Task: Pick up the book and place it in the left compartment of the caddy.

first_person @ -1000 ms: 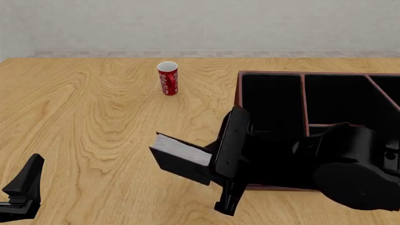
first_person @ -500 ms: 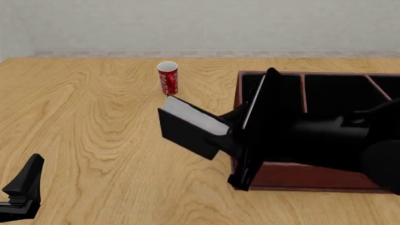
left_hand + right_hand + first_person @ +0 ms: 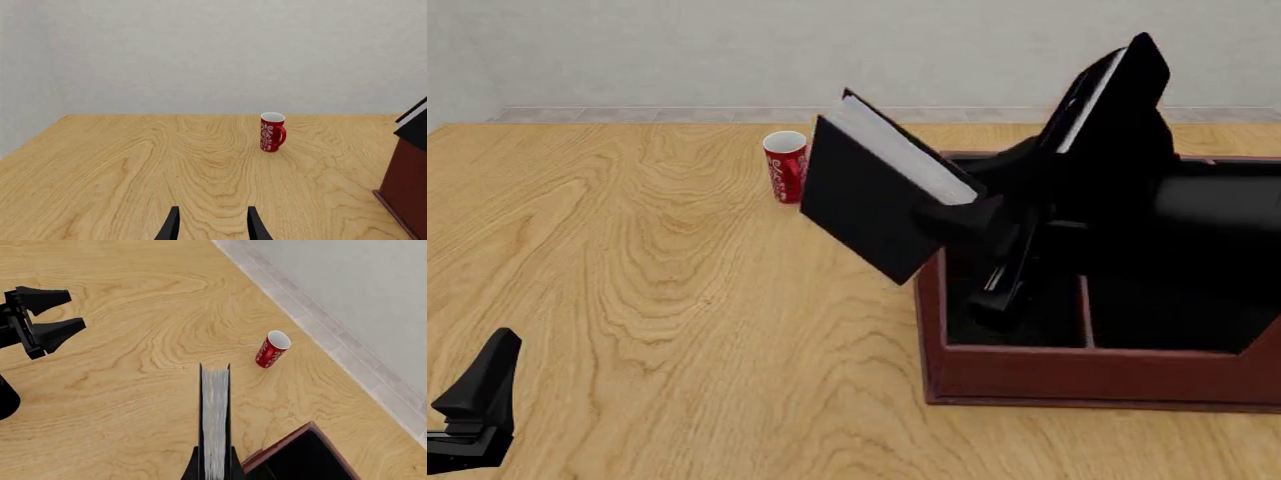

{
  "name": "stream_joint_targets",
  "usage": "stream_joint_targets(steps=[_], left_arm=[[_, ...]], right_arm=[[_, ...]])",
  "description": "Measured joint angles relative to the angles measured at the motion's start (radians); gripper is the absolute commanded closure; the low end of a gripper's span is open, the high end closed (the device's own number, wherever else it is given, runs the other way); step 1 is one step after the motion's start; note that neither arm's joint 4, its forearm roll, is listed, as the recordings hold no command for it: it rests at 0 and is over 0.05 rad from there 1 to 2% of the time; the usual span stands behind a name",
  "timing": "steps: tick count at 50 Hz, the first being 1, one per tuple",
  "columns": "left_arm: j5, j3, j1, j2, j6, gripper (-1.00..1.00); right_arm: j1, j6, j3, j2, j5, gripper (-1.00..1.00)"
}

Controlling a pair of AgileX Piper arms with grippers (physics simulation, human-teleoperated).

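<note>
We held book [image 3: 881,195] aloft, tilted, beside caddy [image 3: 1094,375] left wall; right fingers [image 3: 215,467] pinching it, poised for left compartment [image 3: 1014,305]. Left fingers [image 3: 210,225] spread, idle over counter [image 3: 627,250].

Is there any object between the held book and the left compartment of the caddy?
Nothing visible blocks it. The thick black hardcover book, in the right gripper, hangs tilted above the reddish-brown caddy's left wall; the red mug stands apart, farther back.
</note>
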Motion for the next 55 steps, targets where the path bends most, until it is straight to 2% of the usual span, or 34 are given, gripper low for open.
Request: stream_joint_targets(steps=[28, 55], left_arm=[[0.0, 0.0, 0.0, 0.0, 0.0, -1.0], [0.0, 0.0, 0.0, 0.0, 0.0, -1.0]], right_arm=[[-0.105, 0.06, -0.048, -0.132, 0.097, 1.0], [-0.284, 0.121, -0.01, -0.317, 0.227, 1.0]])
